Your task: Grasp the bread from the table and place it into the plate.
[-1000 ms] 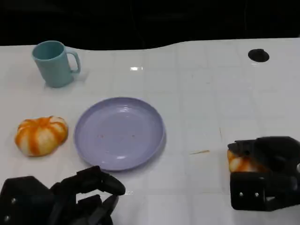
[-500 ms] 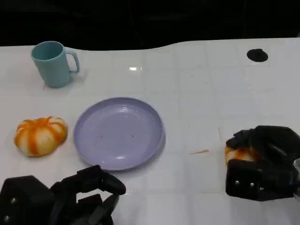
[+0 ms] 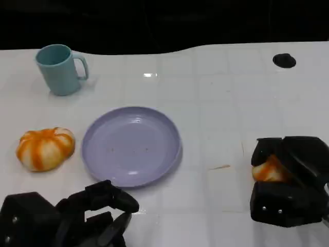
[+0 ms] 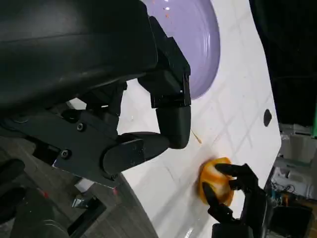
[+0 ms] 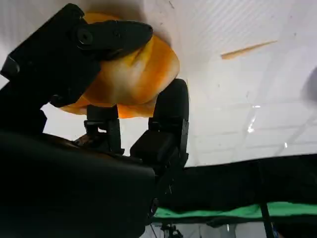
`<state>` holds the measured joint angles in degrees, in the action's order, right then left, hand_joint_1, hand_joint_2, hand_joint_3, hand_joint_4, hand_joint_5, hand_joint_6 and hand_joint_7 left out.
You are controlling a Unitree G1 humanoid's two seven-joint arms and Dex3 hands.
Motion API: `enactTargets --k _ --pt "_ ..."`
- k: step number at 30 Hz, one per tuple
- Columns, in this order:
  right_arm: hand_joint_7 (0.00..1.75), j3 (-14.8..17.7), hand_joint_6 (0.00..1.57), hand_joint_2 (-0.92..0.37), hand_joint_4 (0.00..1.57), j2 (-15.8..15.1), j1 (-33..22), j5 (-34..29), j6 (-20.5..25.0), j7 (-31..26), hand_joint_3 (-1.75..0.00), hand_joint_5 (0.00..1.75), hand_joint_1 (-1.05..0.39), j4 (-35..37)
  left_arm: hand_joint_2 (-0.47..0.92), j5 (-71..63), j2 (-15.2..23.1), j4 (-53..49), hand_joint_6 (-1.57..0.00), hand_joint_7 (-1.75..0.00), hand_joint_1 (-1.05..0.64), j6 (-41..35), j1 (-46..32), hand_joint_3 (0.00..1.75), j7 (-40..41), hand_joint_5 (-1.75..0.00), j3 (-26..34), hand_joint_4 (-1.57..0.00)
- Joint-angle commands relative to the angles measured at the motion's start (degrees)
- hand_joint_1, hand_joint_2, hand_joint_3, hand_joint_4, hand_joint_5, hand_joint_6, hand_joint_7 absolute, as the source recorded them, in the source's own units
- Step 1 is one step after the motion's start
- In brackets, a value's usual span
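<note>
Lab or test room: white gridded table against black backdrop, green cloth strip past its edge, cluttered equipment and cables at the far side.

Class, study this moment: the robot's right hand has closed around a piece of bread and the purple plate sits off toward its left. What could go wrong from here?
1. The right hand grips the bread with fingers around only part of it; it might slip during the carry.
2. The plate is shallow, so bread released from high up or near the rim could roll out.
3. A second bread beside the plate could be mistaken for the one being placed.
</note>
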<state>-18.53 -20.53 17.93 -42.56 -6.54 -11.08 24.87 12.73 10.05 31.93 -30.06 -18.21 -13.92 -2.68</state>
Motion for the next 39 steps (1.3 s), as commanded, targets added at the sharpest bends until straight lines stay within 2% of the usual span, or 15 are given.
enactTargets --k 1,4,7,11,19,22,26,32,36,39 --pt "1.65 0.7 0.73 -0.44 0.9 0.1 0.8 1.0 -3.1 -5.0 -1.06 1.75 -0.12 1.9 0.74 -0.4 0.6 0.4 -0.62 -1.34 -0.27 0.0 0.2 0.81 0.4 -1.75 0.1 -0.7" --pt "1.72 1.0 0.71 -0.37 0.91 0.5 0.7 1.8 -5.0 -7.5 -1.17 1.75 -0.1 2.8 0.74 -0.1 0.3 0.5 -0.62 -1.34 -0.27 -0.3 0.2 0.81 0.5 -1.75 0.1 -0.69" --pt "1.64 1.3 0.77 -0.3 0.94 0.6 0.7 2.1 -7.6 -10.1 -1.26 1.75 -0.08 3.1 0.73 -0.2 0.2 0.7 -0.61 -1.34 -0.27 -0.5 0.1 0.82 0.7 -1.75 0.0 -0.68" --pt "1.66 1.6 0.79 -0.24 0.97 0.6 0.5 3.1 -11.5 -12.4 -1.38 1.75 -0.07 2.4 0.73 -0.5 0.2 0.7 -0.61 -1.34 -0.26 -0.6 0.2 0.82 0.9 -1.75 -0.2 -0.68" --pt "1.71 1.5 0.75 -0.23 0.96 2.1 -0.1 5.8 -13.4 -9.5 -1.43 1.75 -0.1 -3.9 0.72 -0.3 -0.2 0.7 -0.6 -1.35 -0.26 -1.3 0.5 0.84 1.2 -1.75 -0.4 -0.69" --pt "1.58 1.0 0.83 -0.19 1.0 3.6 0.4 6.0 -14.3 -9.1 -1.47 1.75 -0.1 -5.3 0.72 -0.6 0.0 0.7 -0.6 -1.36 -0.25 -1.0 0.5 0.85 1.1 -1.75 -0.5 -0.7" --pt "1.54 0.8 0.86 -0.19 1.0 5.9 1.0 6.5 -13.7 -7.5 -1.48 1.75 -0.12 -6.1 0.72 -1.0 0.2 0.7 -0.6 -1.36 -0.25 -0.9 0.5 0.86 1.1 -1.75 -0.7 -0.7" --pt "1.59 -0.8 0.84 -0.21 1.01 9.7 3.4 5.2 -12.4 -6.6 -1.46 1.75 -0.1 -5.1 0.71 -0.4 0.1 0.8 -0.59 -1.36 -0.25 -1.1 0.3 0.87 0.9 -1.75 -0.2 -0.69" --pt "1.53 -2.3 0.87 -0.21 1.01 12.4 5.4 4.6 -10.6 -6.2 -1.45 1.75 -0.1 -3.7 0.71 -0.6 0.5 0.5 -0.6 -1.37 -0.26 -0.4 0.0 0.87 0.6 -1.75 -0.3 -0.69" --pt "1.65 -3.1 0.82 -0.21 1.01 14.5 7.4 5.0 -10.9 -6.3 -1.46 1.75 -0.07 -1.1 0.71 -0.5 0.6 0.6 -0.6 -1.37 -0.27 -0.6 0.0 0.86 0.6 -1.75 -0.2 -0.69"
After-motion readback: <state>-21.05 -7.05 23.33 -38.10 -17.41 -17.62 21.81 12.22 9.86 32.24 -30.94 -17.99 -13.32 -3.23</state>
